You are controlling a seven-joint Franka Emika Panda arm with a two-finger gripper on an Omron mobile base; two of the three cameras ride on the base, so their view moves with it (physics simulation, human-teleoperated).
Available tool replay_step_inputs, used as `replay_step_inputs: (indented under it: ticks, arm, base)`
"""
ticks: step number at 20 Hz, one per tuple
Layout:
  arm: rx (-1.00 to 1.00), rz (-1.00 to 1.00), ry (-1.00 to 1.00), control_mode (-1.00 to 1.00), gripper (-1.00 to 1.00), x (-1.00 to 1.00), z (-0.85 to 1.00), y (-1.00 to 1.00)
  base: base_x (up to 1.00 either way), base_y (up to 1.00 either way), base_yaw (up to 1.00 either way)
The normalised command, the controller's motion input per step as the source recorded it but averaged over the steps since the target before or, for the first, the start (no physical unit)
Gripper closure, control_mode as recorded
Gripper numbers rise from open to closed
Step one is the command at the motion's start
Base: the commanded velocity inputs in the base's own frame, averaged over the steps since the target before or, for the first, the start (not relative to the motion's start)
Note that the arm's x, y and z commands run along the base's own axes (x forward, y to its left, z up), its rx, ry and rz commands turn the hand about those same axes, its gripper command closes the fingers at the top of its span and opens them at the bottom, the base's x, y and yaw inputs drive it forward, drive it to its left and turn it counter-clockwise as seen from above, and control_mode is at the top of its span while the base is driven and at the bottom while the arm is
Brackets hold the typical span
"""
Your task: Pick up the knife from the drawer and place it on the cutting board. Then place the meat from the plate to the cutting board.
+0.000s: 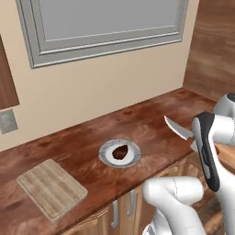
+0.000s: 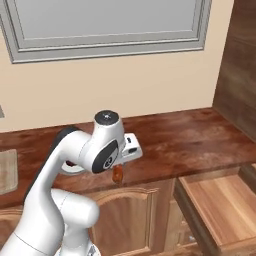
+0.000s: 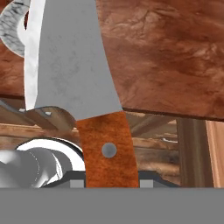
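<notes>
Above the bench's (image 1: 151,126) front edge, the knife (image 3: 76,61) is pinched by its wooden handle in the claw (image 3: 107,183). Left of it, the meat (image 1: 120,151) lies on the plate (image 1: 107,158), beyond that the cutting board (image 1: 51,187). At right, the drawer (image 2: 222,200) stands pulled out.

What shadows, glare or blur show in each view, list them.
Left base view: even flat light, only a faint shadow beside the cutting board, no glare. Right base view: sharp, open drawer evenly lit. Hand view: knife huge and close, blade matte grey without glare, edges crisp.
</notes>
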Motion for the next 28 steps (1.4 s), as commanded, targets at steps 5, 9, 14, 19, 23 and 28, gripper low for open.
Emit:
replay_step_inputs:
  ticks: [5, 9, 14, 19, 23, 28]
  arm:
    - [0.00, 0.00, 0.00, 1.00, 1.00, 0.00, 0.00, 0.00]
    - [0.00, 0.00, 0.00, 1.00, 1.00, 0.00, 0.00, 0.00]
    - [0.00, 0.00, 0.00, 1.00, 1.00, 0.00, 0.00, 0.00]
    - [0.00, 0.00, 0.00, 1.00, 1.00, 0.00, 0.00, 0.00]
    - [0.00, 0.00, 0.00, 1.00, 1.00, 0.00, 0.00, 0.00]
    - [0.00, 0.00, 0.00, 1.00, 1.00, 0.00, 0.00, 0.00]
  base:
    - [0.07, 0.99, 0.29]
    - [-0.04, 1.00, 0.33]
    - [-0.68, 0.57, 0.44]
    - [-0.42, -0.09, 0.42]
    - [0.00, -0.77, 0.24]
    - [0.51, -0.05, 0.16]
